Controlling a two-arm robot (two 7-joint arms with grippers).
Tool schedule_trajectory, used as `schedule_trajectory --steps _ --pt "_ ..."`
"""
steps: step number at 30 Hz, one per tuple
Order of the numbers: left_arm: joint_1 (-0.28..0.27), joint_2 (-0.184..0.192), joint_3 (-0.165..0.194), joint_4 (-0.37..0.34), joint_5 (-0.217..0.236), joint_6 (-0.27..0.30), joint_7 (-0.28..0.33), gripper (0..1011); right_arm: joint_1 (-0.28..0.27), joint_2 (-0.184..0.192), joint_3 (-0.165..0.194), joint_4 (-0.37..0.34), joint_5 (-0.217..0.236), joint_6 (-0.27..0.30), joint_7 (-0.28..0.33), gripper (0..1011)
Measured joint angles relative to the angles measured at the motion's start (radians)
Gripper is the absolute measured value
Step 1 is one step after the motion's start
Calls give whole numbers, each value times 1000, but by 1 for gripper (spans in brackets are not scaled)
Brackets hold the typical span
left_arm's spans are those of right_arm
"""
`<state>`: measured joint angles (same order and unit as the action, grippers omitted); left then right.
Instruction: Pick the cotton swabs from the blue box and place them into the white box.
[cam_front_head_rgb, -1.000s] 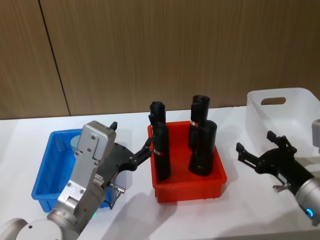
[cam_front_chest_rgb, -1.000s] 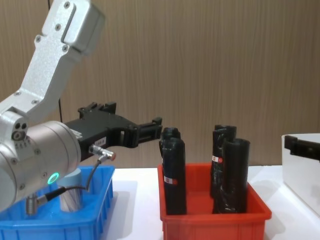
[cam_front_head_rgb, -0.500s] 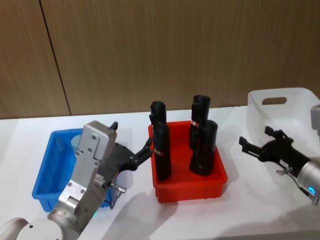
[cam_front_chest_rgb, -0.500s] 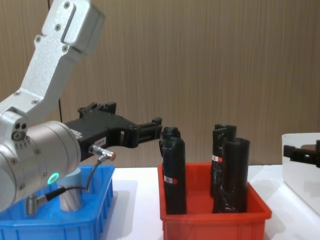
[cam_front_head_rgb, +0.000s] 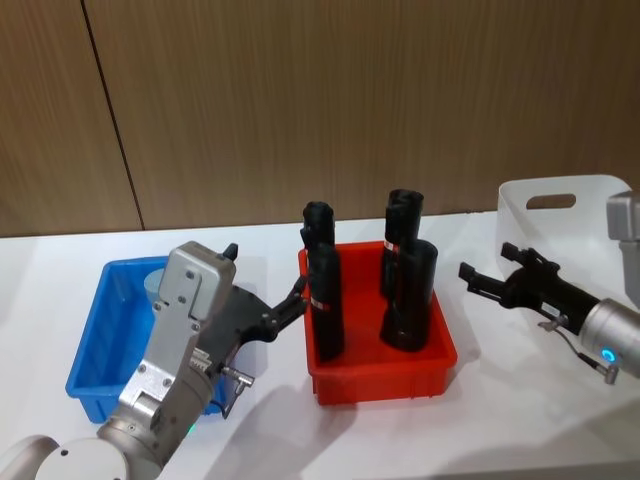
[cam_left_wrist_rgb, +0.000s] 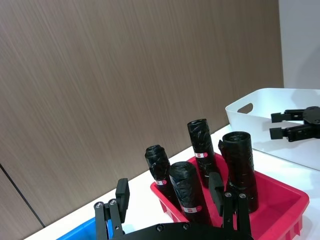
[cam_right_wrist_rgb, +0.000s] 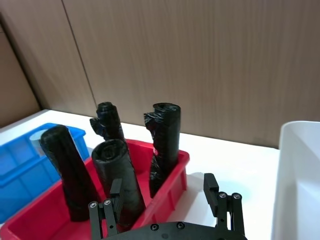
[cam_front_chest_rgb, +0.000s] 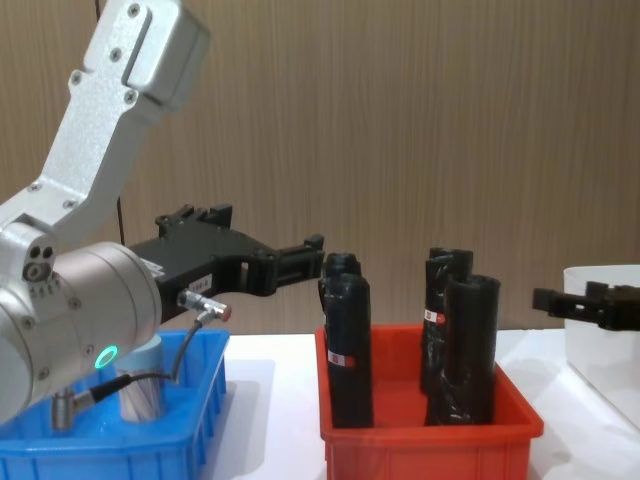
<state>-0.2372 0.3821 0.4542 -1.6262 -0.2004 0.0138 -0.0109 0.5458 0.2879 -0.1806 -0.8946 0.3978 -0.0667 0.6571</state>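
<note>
The right gripper (cam_front_head_rgb: 487, 284), fingers spread and empty, had moved left from the white box (cam_front_head_rgb: 560, 215) toward the red bin (cam_front_head_rgb: 440, 355). The left gripper (cam_front_head_rgb: 297, 298), also spread, had stayed beside the blue box (cam_front_head_rgb: 95, 340).

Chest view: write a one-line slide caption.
Left gripper open beside black rolls in the red bin; right gripper open by the white box.

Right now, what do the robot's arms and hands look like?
Both arms are silvery-grey metal with round joints. The left arm has a boxy grey link, a glowing green ring light and a thin grey cable with a red-tipped plug. The left hand and right hand are black, with slim fingers. The right arm's wrist shows a small blue light.
</note>
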Motion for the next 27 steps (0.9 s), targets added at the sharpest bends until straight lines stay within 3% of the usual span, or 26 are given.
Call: schedule_trajectory --steps 11,27 --pt "0 0 0 0 0 0 0 1004 104 -30 -24 170 14 -58 128 1001" --pt "0 0 0 0 0 0 0 1004 185 -63 -60 313 32 -110 260 1002"
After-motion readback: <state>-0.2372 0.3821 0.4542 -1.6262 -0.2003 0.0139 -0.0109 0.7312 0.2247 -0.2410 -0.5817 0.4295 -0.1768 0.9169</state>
